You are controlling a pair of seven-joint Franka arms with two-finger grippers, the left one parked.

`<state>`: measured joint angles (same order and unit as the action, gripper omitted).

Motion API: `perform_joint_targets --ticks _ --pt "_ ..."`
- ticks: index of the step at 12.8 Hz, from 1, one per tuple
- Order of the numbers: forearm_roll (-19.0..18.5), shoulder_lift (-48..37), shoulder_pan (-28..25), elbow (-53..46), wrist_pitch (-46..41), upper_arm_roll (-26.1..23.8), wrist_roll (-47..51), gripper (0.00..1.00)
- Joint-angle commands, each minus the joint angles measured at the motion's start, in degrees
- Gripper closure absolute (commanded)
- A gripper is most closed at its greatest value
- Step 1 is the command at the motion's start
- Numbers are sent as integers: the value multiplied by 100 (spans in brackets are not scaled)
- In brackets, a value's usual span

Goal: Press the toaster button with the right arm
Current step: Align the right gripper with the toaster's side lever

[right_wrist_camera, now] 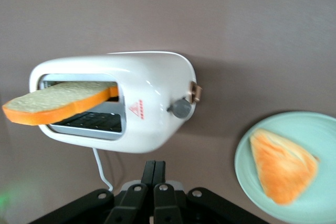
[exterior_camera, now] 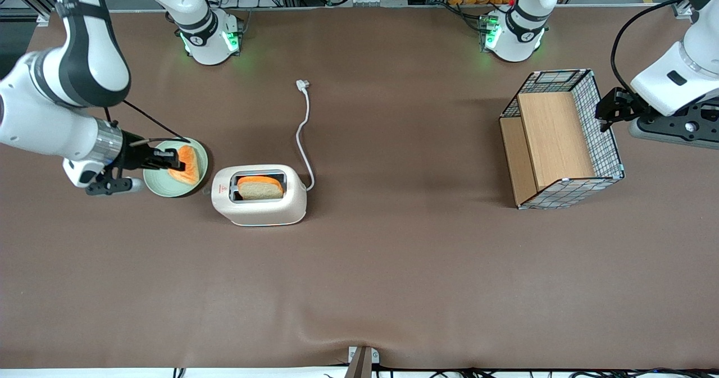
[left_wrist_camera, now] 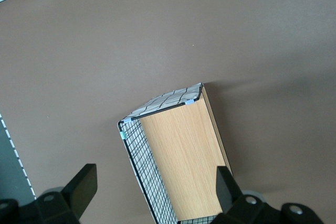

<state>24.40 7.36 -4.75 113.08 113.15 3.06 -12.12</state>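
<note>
The cream-white toaster point(exterior_camera: 259, 201) point(right_wrist_camera: 147, 93) stands on the brown table with a bread slice point(exterior_camera: 259, 187) point(right_wrist_camera: 58, 103) sticking out of its slot. Its small grey toaster button point(right_wrist_camera: 181, 108) juts from the narrow end that faces the plate. The right arm point(exterior_camera: 50, 125) reaches in from the working arm's end of the table. Its gripper point(exterior_camera: 171, 159) point(right_wrist_camera: 154, 169) is shut with nothing held, hovering over the green plate point(exterior_camera: 160, 187) beside the toaster, a short way from the button.
A toasted orange slice point(exterior_camera: 188, 167) point(right_wrist_camera: 283, 166) lies on the plate point(right_wrist_camera: 315, 129). The toaster's white cord point(exterior_camera: 305, 131) trails away from the front camera. A wire basket with wooden panels point(exterior_camera: 561, 136) point(left_wrist_camera: 178, 150) sits toward the parked arm's end.
</note>
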Motion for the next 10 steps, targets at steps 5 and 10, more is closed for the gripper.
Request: perform_joint_targets --ticks 5,10 --pt "820 221 44 311 796 46 -772 100" --pt "1638 608 185 337 814 72 -1336 100"
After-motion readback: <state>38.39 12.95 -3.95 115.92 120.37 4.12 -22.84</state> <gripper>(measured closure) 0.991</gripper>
